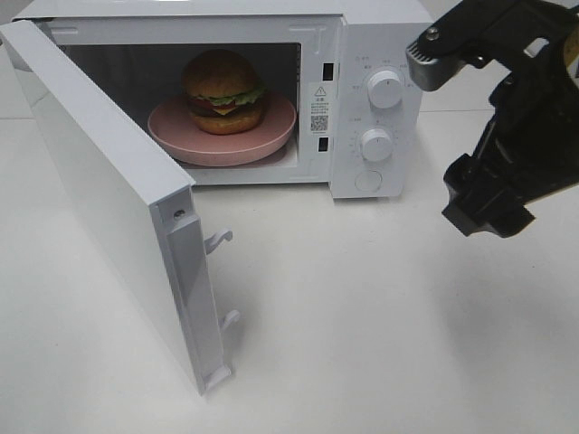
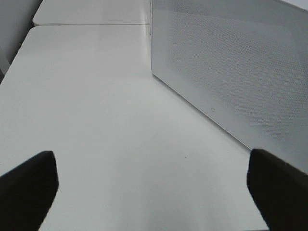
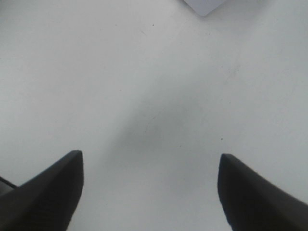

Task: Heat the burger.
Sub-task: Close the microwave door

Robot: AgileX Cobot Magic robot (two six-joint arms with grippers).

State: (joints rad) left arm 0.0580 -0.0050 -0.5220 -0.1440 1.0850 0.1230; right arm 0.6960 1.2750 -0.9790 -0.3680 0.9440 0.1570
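The burger (image 1: 223,91), with its golden-brown bun, lettuce, tomato and patty, sits on a round pink plate (image 1: 172,134) inside the white microwave (image 1: 380,36). The microwave door (image 1: 99,181) stands swung wide open toward the front left. My right gripper (image 1: 484,212) hangs above the table to the right of the microwave, open and empty; in the right wrist view its gripper (image 3: 149,187) has two dark fingers spread over bare table. My left gripper (image 2: 151,185) is open and empty, low over the table beside the door's outer face (image 2: 231,67). It does not show in the exterior view.
Two white dials (image 1: 384,90) and a round button (image 1: 368,181) are on the microwave's control panel. Door latch hooks (image 1: 220,240) stick out from the open door's edge. White table (image 1: 380,316) spreads in front. A corner of the microwave (image 3: 204,5) shows in the right wrist view.
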